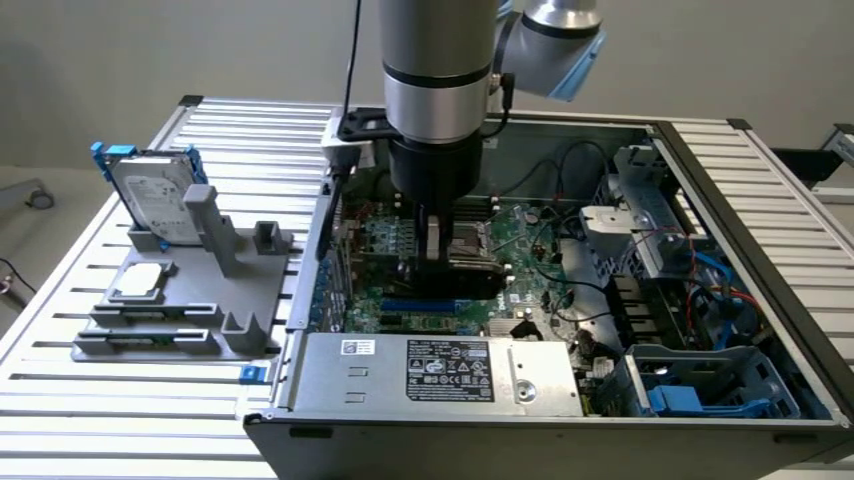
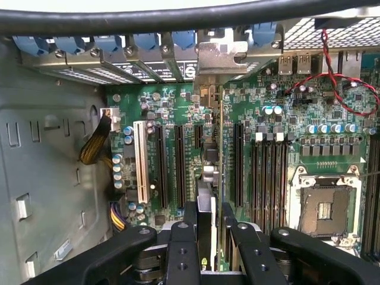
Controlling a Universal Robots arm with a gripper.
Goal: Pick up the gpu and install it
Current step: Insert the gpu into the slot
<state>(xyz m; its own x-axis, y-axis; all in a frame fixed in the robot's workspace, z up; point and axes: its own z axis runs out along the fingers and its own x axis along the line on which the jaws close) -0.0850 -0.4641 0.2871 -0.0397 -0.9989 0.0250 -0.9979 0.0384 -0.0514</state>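
Slatted aluminium table (image 1: 227,130), black caps on its far corners. Carries an open computer case (image 1: 534,450) from the middle towards the exterior view's right edge, side panel off, one wall close to the near edge. Leaves bare slats past the case along the exterior view's right edge and along the far edge. Holds a grey parts rack (image 1: 200,290) near the exterior view's left edge, just beside the case. Upright at the rack's far end, a hard drive in a blue frame (image 1: 150,195). On the slats by the case's near corner, between rack and near edge, a small blue piece (image 1: 248,373).
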